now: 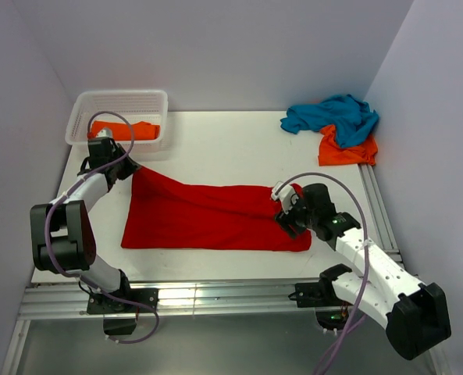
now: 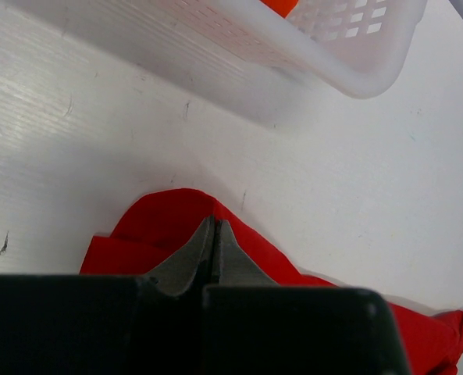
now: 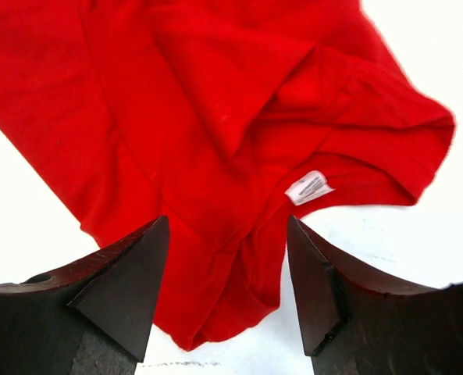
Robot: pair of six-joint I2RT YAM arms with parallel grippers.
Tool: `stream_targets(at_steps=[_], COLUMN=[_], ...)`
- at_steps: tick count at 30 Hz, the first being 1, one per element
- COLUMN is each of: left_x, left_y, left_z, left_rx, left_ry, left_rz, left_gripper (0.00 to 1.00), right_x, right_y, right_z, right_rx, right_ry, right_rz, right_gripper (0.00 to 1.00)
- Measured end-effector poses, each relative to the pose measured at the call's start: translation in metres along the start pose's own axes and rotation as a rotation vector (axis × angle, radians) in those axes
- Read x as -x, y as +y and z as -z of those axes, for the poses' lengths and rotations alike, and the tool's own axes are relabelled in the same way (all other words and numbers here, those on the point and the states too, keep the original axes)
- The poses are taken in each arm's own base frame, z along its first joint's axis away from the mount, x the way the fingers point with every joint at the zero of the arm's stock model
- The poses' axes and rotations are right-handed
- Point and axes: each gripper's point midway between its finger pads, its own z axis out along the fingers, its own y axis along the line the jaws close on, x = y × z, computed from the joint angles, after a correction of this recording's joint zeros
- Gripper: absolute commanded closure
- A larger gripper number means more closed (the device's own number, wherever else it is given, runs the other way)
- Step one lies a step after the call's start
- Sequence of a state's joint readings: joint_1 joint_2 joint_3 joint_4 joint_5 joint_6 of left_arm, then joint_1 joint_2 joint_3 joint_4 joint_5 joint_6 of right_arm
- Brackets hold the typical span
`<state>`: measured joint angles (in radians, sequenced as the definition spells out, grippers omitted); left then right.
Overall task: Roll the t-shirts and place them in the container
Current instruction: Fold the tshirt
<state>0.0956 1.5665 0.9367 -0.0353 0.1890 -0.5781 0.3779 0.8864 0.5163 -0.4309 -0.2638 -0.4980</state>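
Gripper positions from above: the left gripper [image 1: 110, 156] sits at the far left corner of the red t-shirt [image 1: 208, 219], which lies spread flat across the middle of the white table [image 1: 239, 148]. The right gripper [image 1: 287, 207] hovers over the shirt's right end. One orange t-shirt [image 1: 129, 130] lies in the white basket [image 1: 122, 98] at far left. A teal t-shirt [image 1: 333, 113] and a second orange one are heaped at far right.

Left wrist view: the fingers are pressed together, pinching a raised peak of red cloth. The basket is just beyond.

Right wrist view: the jaws stand wide apart, holding nothing, above the collar end and its white label [image 3: 309, 187].

The shirt looks light, limp and prone to wrinkling. A doubled edge or corner, pinched through both layers, is likely the safest hold.
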Motion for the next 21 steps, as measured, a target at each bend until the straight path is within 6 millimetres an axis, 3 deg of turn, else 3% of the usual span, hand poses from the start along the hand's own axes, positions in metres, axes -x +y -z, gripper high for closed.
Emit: stream_targets(at_steps=[8, 21], left_x=[0.001, 0.001], left_y=[0.0, -0.002], left_z=[0.0, -0.002], left_rx=[0.0, 0.001], left_ry=[-0.003, 0.009], left_rz=[-0.011, -0.019], left_gripper=[1.0, 1.0], right_x=[-0.007, -0.012], right_y=[0.003, -0.001], right_z=[-0.012, -0.028], right_rx=[0.021, 0.008], right_ry=[0.024, 0.04], right_rz=[0.027, 0.033], right_gripper=[0.43, 0.46])
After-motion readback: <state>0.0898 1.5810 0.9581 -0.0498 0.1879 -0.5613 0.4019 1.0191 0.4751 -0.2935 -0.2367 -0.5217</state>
